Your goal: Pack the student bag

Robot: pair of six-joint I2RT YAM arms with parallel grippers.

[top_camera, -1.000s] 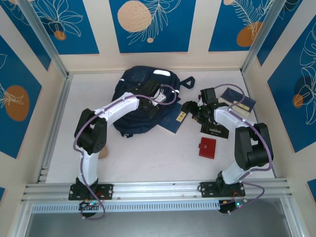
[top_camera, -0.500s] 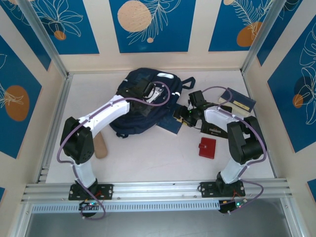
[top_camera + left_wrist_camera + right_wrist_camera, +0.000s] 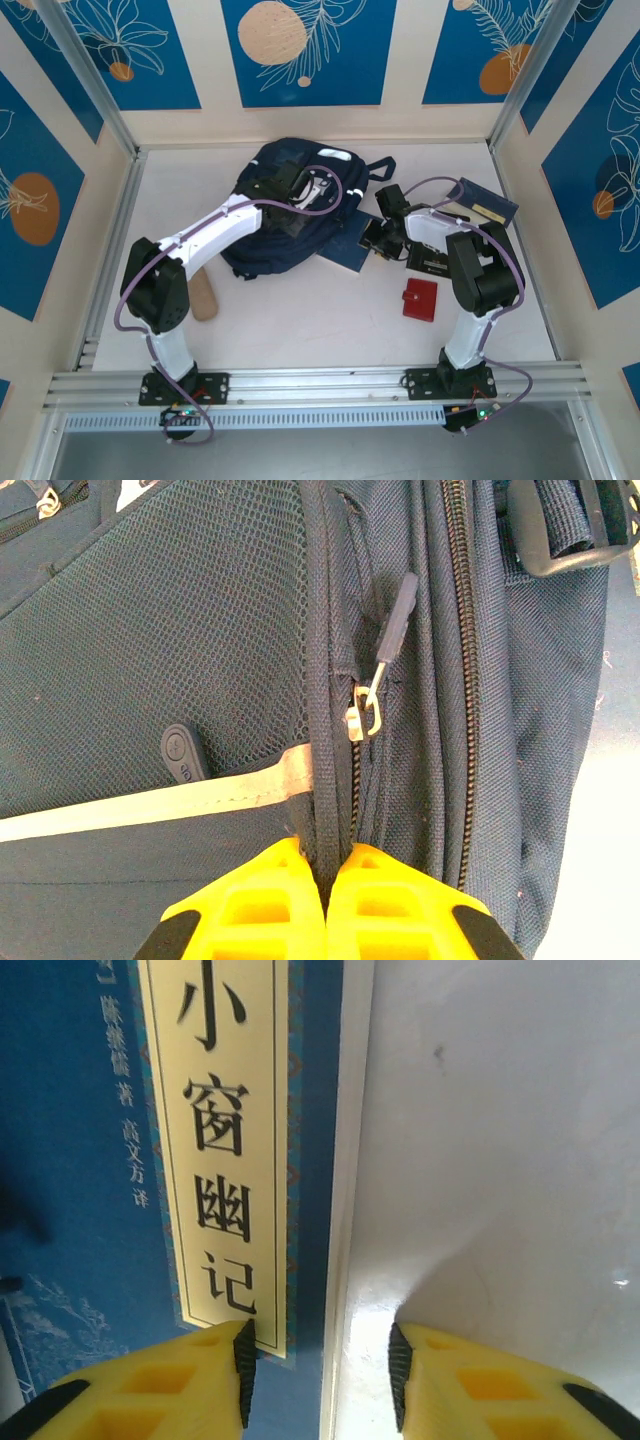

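White bench (image 3: 300, 320): my left tool (image 3: 327, 852) clenches the student bag (image 3: 262, 252) at twelve o'clock, my right tool (image 3: 320, 1345), released, straddles the edge of a blue book (image 3: 80, 1160).

Blue booklet (image 3: 90, 1160) with cream title label (image 3: 215, 1140) lying flat on pale surface (image 3: 500, 1140), right gripper (image 3: 320, 1370) straddling its edge, yellow fingertips (image 3: 180, 1385) parted, one over the label, other over bare surface
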